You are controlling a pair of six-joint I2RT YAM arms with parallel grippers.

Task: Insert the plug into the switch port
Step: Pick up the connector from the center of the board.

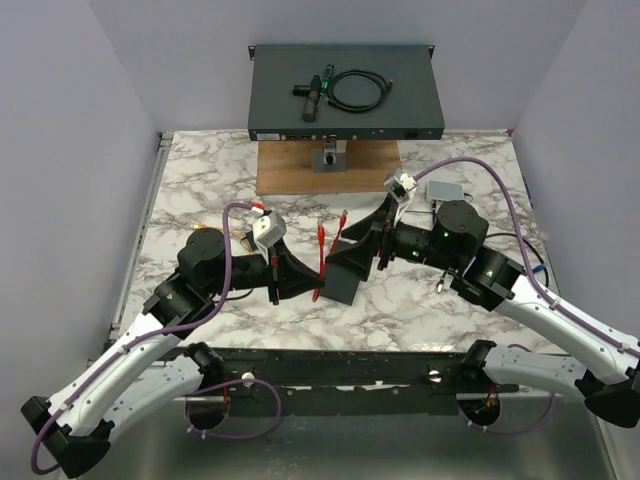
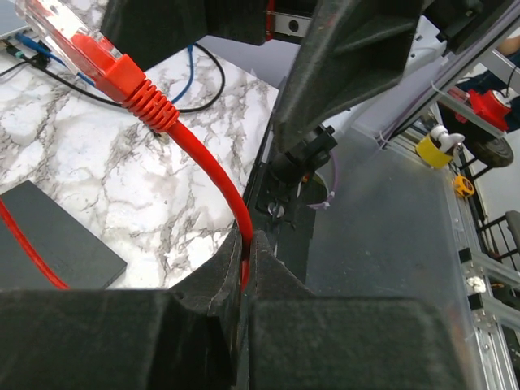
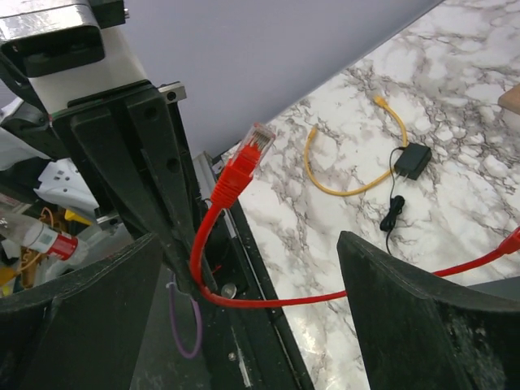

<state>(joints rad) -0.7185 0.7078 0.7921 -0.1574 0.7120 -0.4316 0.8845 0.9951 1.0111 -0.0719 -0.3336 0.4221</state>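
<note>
A red network cable (image 2: 213, 162) is clamped between my left gripper's (image 2: 246, 248) shut jaws. Its clear plug (image 2: 69, 32) with a red boot sticks up past them. In the top view the left gripper (image 1: 312, 290) holds the cable (image 1: 321, 258) above the table's middle. My right gripper (image 1: 345, 262) faces it from the right, open wide and empty. In the right wrist view the plug (image 3: 253, 146) and the looping cable (image 3: 268, 301) lie between and beyond my right gripper's (image 3: 252, 272) spread fingers. The dark switch (image 1: 345, 120) stands at the back, its ports facing forward.
A wooden board (image 1: 285, 168) with a small metal fixture (image 1: 330, 158) lies before the switch. A coiled black cable (image 1: 358, 90) rests on the switch. A white box (image 1: 447, 190), a yellow cable (image 3: 357, 183) and a black adapter (image 3: 409, 161) lie on the marble. A dark slab (image 2: 49, 240) sits below the grippers.
</note>
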